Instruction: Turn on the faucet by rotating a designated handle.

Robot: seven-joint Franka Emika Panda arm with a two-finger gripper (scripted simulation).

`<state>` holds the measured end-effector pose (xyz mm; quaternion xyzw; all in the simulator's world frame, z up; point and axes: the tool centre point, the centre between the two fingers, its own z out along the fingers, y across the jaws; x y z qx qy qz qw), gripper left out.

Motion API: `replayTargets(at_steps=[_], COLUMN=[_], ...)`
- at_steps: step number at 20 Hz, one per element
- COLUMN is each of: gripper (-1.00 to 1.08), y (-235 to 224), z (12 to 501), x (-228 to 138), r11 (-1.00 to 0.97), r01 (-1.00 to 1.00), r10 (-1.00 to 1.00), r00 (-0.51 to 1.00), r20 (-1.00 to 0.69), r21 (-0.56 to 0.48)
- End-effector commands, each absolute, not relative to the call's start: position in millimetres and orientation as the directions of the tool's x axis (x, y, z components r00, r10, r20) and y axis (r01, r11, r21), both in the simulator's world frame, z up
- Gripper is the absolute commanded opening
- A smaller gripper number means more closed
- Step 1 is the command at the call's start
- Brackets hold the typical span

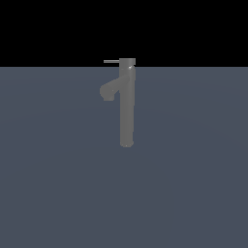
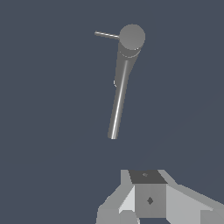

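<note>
Standing alone on the flat blue-grey floor (image 1: 58, 184), the faucet (image 1: 127, 111) rose as a tall, slim grey column a little to the exterior view's right of centre, its base resting on the floor and its cap reaching just above the line where the floor met the black background. Going from that view's left to its right, the first part met was the blunt end of the spout, then the tip of the handle (image 1: 111, 61), a thin straight rod lying level and sticking out sideways from the top cap toward the exterior view's left. Just below it, on the same side, the thick stubby spout (image 1: 108, 91) branched off the column and angled downward, ending in a short blunt mouth. The column itself came last, upright and untouched. No arm showed in the exterior view.

The wrist view looked down on the faucet (image 2: 120, 92) from above, with the round cap nearest the camera and the column receding toward the floor. The handle (image 2: 106, 35) jutted from the cap as a thin pale rod. The gripper (image 2: 151, 205) appeared as grey blocky parts at the edge of that picture, well apart from the faucet and touching nothing. Its fingertips were in frame, but I cannot tell whether the fingers were spread or pressed together.
</note>
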<state>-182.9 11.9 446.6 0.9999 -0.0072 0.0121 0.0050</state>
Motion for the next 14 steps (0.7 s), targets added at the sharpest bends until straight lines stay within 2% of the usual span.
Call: replayTargets(at_steps=[1,14], gripper=[-1.00,-1.00], y=[15.2,27.2], z=[434.3,372.3], x=[-164.7,-67.7], r11=[-1.000,-0.995], r01=[-0.029,-0.104], r10=[-0.029,-0.104], r00=[0.999,0.995], r20=[0.022,0.012], r21=[0.008,0.002])
